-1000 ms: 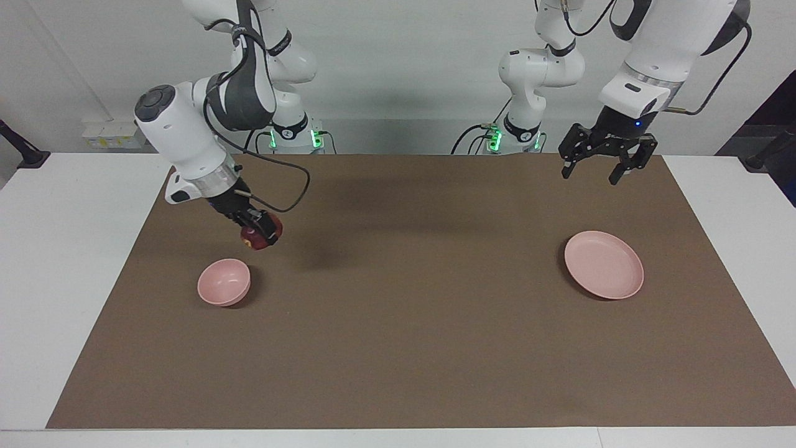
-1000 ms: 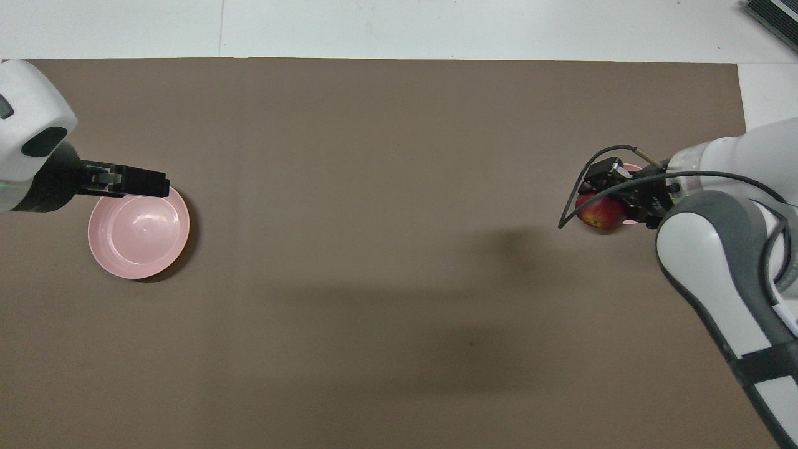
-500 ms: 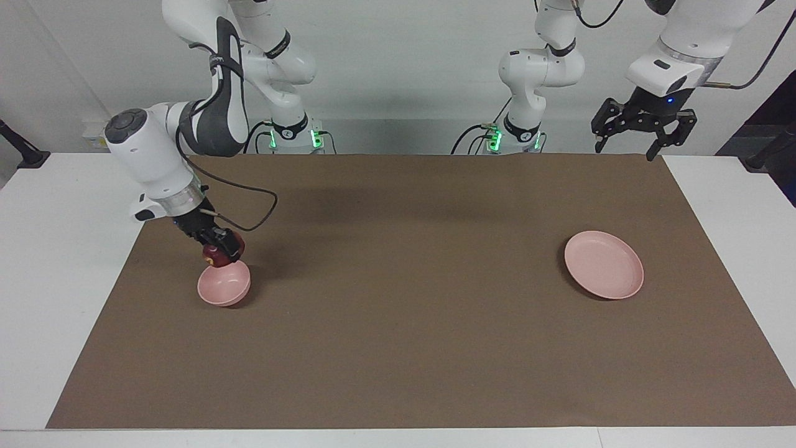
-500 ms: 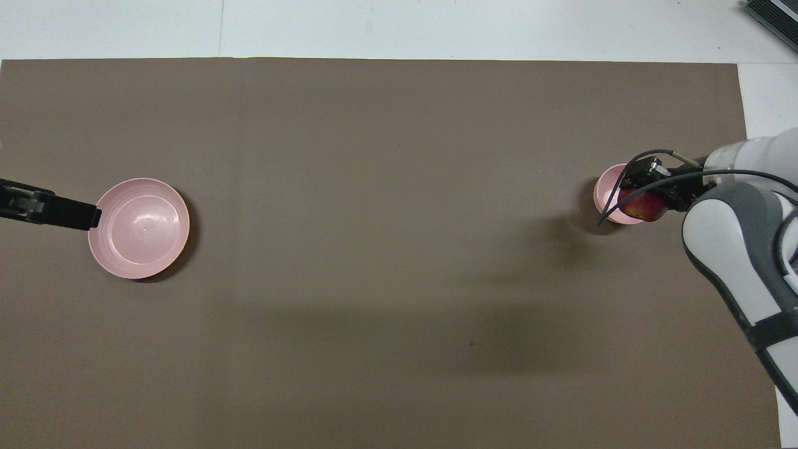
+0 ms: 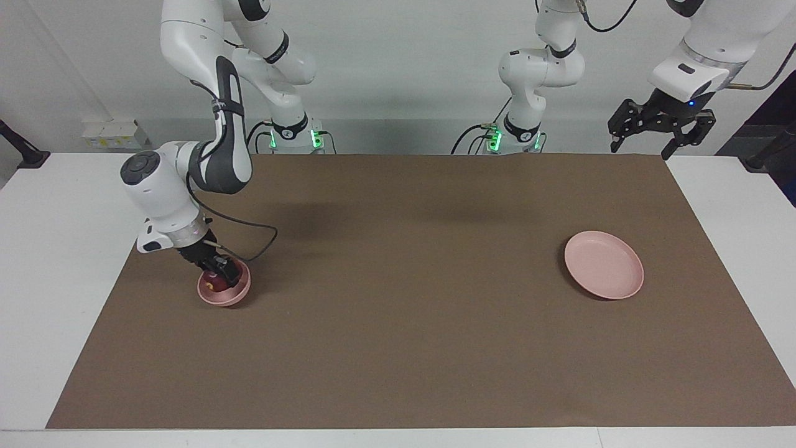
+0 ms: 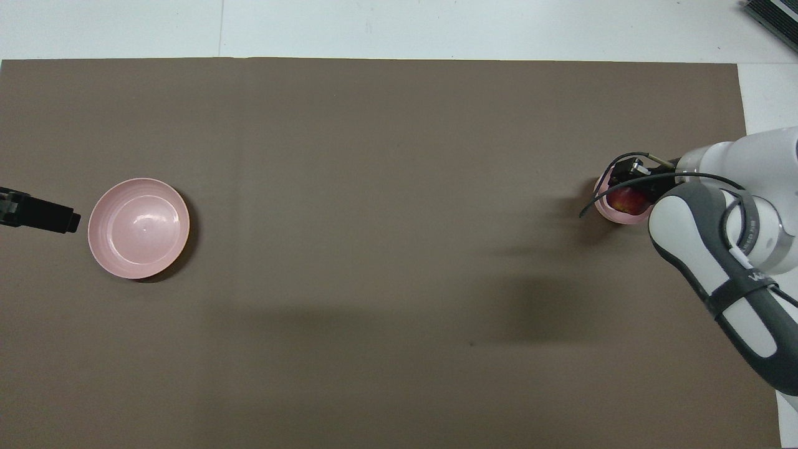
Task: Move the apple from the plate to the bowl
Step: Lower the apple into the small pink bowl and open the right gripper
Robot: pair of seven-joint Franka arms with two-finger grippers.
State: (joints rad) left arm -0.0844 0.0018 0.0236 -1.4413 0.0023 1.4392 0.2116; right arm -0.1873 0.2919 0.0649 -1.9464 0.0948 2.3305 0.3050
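While lowered into bowl (image 5: 224, 290) at right arm's end of counter (image 5: 398, 373), apple (image 5: 216, 285) sits inside rim, clamped in right pincer (image 5: 221, 274).

- Apple: small, round, dark red w/ yellowish patch. Judged firm, smooth-skinned, light; apt to roll if let go high, bruises if dropped. Best hold: across widest part, pads on two sides. Whether resting on bowl floor or hanging just above: cannot tell.
- Bowl: small, deep, pale pink; judged light, prob. plastic, could skid or tip if pincer nudges rim on way out. Near rim hides apple's lower half in facing view; forearm covers part of bowl in overhead view.
- Right pincer: closed on apple, tilted down into bowl. Fingertips mostly hidden by apple and cable loop.
- Plate (image 5: 604, 264): flat, wide, pale pink, bare, toward left arm's end, well apart from bowl.
- Left pincer (image 5: 661, 126): raised, waiting, jaws spread wide, nothing held; over counter near plate. Overhead view cuts it off, one dark finger only.
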